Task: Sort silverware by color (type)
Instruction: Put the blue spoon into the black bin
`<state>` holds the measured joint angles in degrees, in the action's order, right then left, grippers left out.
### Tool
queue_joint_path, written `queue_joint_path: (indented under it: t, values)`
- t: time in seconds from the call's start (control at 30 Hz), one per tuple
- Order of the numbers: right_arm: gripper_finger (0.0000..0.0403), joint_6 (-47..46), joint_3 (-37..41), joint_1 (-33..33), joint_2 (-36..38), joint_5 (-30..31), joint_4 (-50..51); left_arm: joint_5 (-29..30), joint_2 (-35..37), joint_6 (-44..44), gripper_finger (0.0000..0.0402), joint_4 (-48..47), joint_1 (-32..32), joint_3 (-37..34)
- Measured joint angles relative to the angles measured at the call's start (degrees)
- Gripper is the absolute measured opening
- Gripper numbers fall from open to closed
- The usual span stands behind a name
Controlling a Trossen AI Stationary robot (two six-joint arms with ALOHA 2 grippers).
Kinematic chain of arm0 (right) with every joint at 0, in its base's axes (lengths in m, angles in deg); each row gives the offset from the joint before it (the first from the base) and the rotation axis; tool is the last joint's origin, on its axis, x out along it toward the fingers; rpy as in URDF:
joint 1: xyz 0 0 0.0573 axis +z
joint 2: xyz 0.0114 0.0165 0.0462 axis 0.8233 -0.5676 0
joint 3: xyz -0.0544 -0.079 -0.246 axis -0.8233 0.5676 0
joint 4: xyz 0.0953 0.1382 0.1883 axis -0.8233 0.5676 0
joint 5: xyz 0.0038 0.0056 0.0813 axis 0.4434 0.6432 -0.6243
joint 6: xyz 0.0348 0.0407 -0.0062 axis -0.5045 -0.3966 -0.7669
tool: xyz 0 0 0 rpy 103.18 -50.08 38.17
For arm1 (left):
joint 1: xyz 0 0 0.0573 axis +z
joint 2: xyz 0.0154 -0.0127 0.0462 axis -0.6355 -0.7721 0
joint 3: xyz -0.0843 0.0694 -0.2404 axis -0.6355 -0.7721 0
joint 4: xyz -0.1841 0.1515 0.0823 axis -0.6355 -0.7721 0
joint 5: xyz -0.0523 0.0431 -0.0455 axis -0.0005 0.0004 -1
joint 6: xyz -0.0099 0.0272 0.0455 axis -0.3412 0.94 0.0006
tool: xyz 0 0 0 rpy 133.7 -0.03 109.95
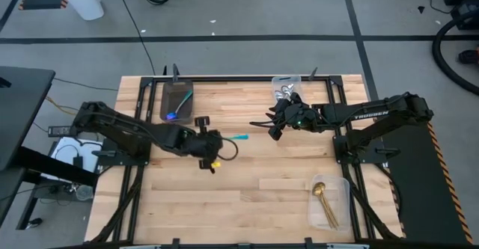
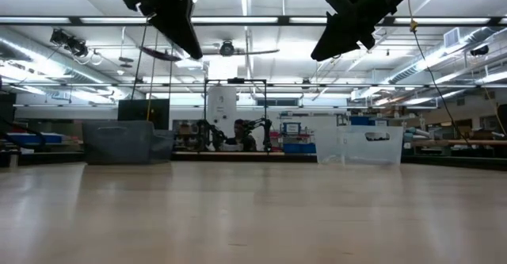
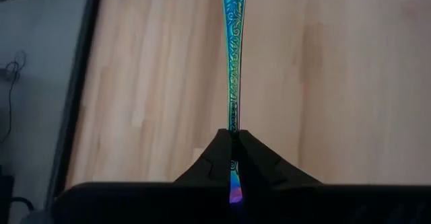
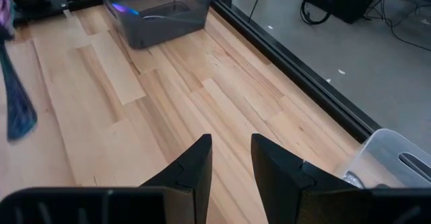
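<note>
While the right arm waits, the left gripper (image 1: 215,146), near the centre of the high view, carries a teal-handled spoon (image 3: 234,62) above the wooden worktop (image 1: 247,197). Its jaws are clamped on the spoon near the iridescent bowl end, and the teal handle juts out ahead of them, showing as a short teal tip just right of the gripper in the high view.

Up in the upper left of the worktop sits a dark bin (image 1: 177,101) with something blue and purple already inside. A clear bin (image 1: 285,85) at upper centre-right holds silver-looking spoons, and another clear bin (image 1: 330,203) at lower right holds gold spoons (image 1: 323,202).

Just below the upper clear bin, the right gripper (image 1: 274,129) hovers with its jaws apart and nothing between them.

Judging by this, the step in hand is carrying a teal-handled spoon to its matching bin, and most of the sorting looks done. Next, the left arm probably needs to swing up and left to the dark bin, line the spoon up over it, and release.
</note>
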<state>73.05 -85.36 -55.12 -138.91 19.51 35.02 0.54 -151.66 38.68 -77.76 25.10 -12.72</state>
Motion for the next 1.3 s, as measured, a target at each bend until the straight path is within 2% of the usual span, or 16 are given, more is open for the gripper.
queue_joint_path:
  t: [0.6, 0.93, 1.3]
  values:
    - [0.0114, 0.1, 0.0, 0.0, 0.0, 0.0, -0.1, -0.3, 15.2, 7.4, 0.0017, 1.5, 10.6, 0.0]
    - [0.0114, 0.2, 0.0, 0.0, 0.0, -0.1, 0.0, -0.4, 17.0, 9.9, 0.0017, 0.0, 19.0, 0.0]
    - [0.0114, 0.2, 0.0, 0.0, 0.0, -0.1, 0.0, -3.9, 17.3, 12.0, 0.0017, -0.3, 27.4, 0.0]
